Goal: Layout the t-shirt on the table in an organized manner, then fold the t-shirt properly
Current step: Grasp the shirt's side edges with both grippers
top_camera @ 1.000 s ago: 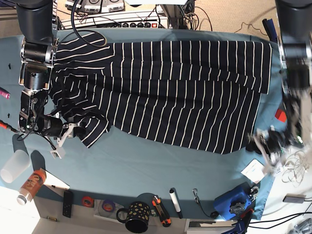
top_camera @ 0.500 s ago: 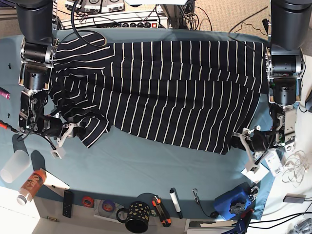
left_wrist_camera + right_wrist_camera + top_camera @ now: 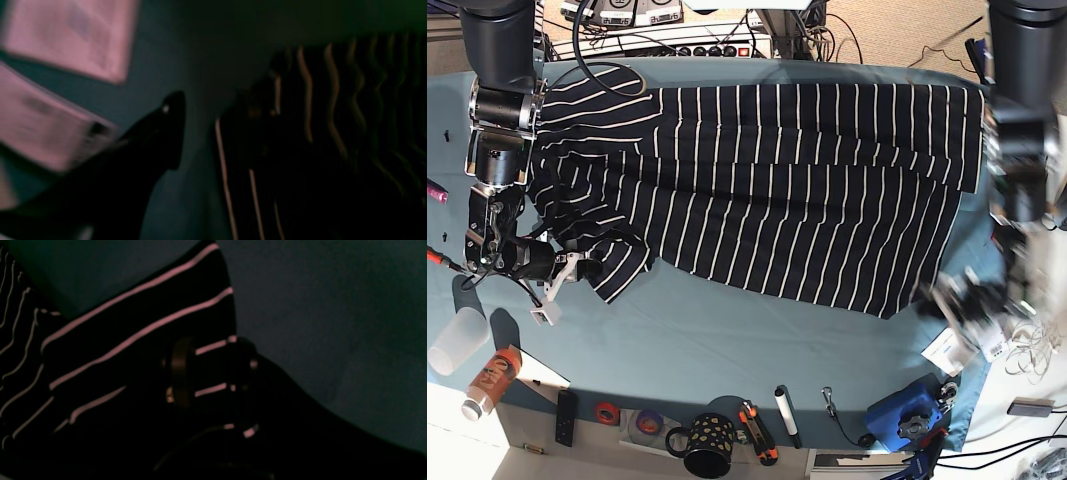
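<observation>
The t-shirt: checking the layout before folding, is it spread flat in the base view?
No: the t-shirt is bunched and wrinkled at its sleeve end.

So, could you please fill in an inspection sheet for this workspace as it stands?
Surface: table under a teal cloth.
Job's things: striped t-shirt spread wide, wrinkled, one sleeve bunched at the right gripper.
Clutter: spotted mug, plastic cup, orange bottle, marker, tape rolls, blue tool, paper cards.
Grippers: right gripper at the sleeve edge, grip unclear; left gripper blurred, just off the shirt's corner.
Cables: bundle past the far edge.
Surroundings: floor beyond the table.
</observation>
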Motion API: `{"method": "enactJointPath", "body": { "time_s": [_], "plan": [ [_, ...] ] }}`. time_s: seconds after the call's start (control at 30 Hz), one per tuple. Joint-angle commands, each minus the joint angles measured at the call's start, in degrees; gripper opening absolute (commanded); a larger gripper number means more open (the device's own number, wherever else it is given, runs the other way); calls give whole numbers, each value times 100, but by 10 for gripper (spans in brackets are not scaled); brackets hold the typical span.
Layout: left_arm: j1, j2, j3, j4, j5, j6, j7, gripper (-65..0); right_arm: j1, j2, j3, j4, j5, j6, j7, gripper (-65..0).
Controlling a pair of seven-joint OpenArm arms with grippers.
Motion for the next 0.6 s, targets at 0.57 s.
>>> {"method": "enactJointPath", "body": {
  "time_s": [0.57],
  "plan": [
    [535,245,-15,90,916,-56,-872,-394,0,61,-26,-11,-291,-40,-352,-449]
  ]
}}
